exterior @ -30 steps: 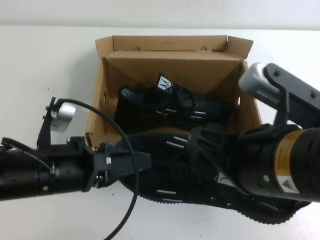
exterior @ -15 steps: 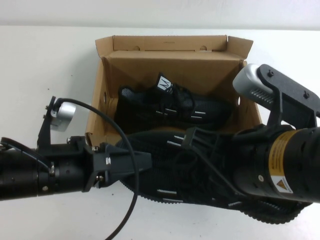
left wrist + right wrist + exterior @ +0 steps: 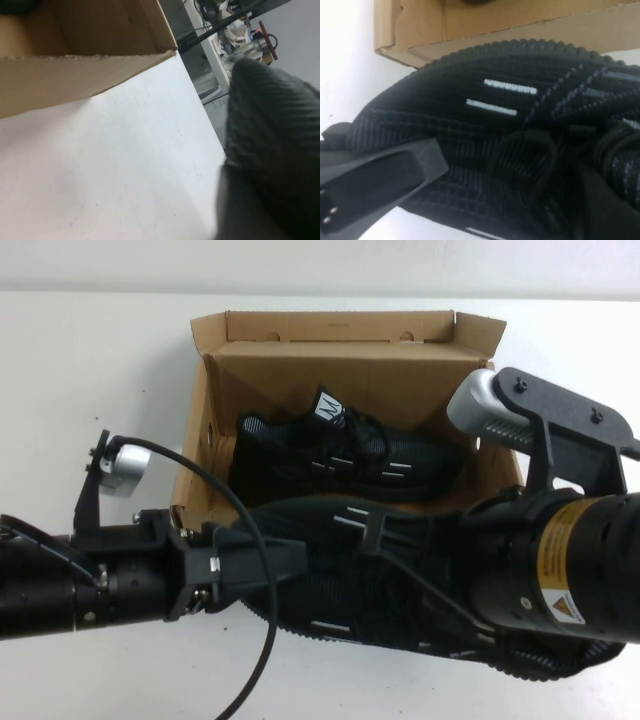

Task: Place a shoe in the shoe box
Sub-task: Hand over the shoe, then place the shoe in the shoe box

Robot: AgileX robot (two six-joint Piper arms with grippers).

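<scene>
The black mesh lace-up sneaker (image 3: 350, 580) with white dashes is held in front of the brown corrugated cardboard shoe box (image 3: 205, 420), where an identical sneaker (image 3: 345, 455) already lies. The right gripper (image 3: 400, 540) is clamped on its laces, while the left gripper (image 3: 255, 565) meets the toe, grip unclear. The soft mesh could sag and be caught on the box's near wall.

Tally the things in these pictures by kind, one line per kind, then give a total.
Black shoes: 2, one in the shoe box, one in front of it
Cardboard shoe box: 1
Robot arm tools: 2, left tool at the front shoe's toe, right tool shut over its laces
Total: 5
</scene>
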